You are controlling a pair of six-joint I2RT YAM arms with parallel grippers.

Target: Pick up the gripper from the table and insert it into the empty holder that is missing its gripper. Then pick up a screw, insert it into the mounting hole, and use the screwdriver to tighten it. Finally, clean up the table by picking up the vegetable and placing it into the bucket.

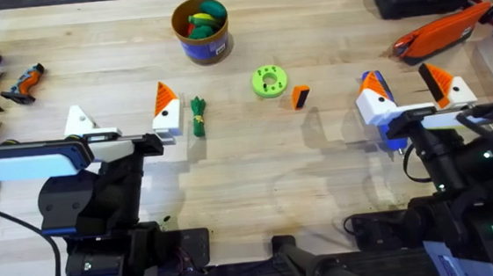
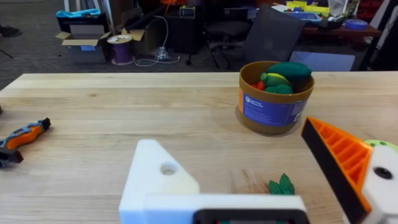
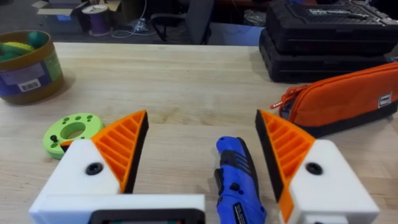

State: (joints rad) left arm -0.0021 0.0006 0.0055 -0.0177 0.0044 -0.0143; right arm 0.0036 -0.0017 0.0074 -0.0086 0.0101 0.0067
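On the left, left gripper [image 1: 121, 117] spread wide and holding nothing, 1 finger padded in orange, the other a bare white holder [image 1: 78, 121] with a hole showing in its face. Just beside the padded finger, the vegetable [image 1: 198, 115] flat on the table. Farther back, the bucket [image 1: 204, 46], carrying toy food. Past the green disc [image 1: 268, 82], the loose gripper [image 1: 301, 97] lying alone near mid-table, well apart from both arms. At the right, right gripper [image 1: 408, 90] also wide and empty, straddling the screwdriver [image 3: 236, 180] without touching it.

Judging the step as fetching the loose gripper:
- Lift clear of the screwdriver first.
- Approach from above and pinch across the wedge's narrow sides.
- Leave the orange base free for seating in the holder.
- Hold the left arm steady as the receiver.

Hard to make out:
- No screw identifiable anywhere.
- Wedge's orientation too small to read.
- Screwdriver mostly covered from overhead by the right arm's finger, and 1 end cut off in the right wrist view.
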